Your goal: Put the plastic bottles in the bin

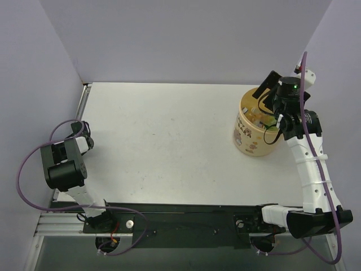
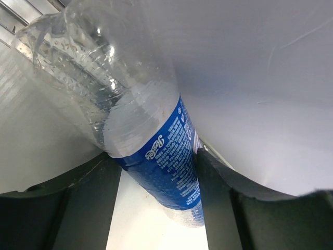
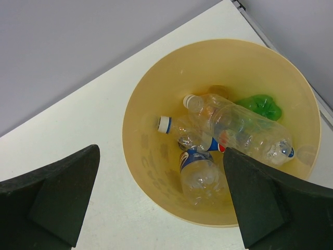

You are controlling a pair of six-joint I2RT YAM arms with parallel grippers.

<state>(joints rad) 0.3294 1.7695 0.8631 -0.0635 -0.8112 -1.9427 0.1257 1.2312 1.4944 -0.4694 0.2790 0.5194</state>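
My left gripper (image 2: 156,161) is shut on a clear plastic bottle with a blue Pepsi label (image 2: 169,156). It grips the bottle at the label, by the table's left edge (image 1: 83,138). My right gripper (image 3: 160,152) is open and empty, and hovers over the round tan bin (image 3: 151,151). The bin stands at the table's far right (image 1: 248,141). Inside it lie a large clear bottle (image 3: 244,130), a green bottle (image 3: 261,107), a Pepsi-labelled bottle (image 3: 200,174) and a clear one with a white and blue cap (image 3: 169,125). My right gripper also shows in the top view (image 1: 266,101).
The white table (image 1: 169,141) is walled by pale panels on the left, back and right. The bin sits close to the right wall. A metal rail (image 1: 84,96) runs along the table's left edge beside my left arm.
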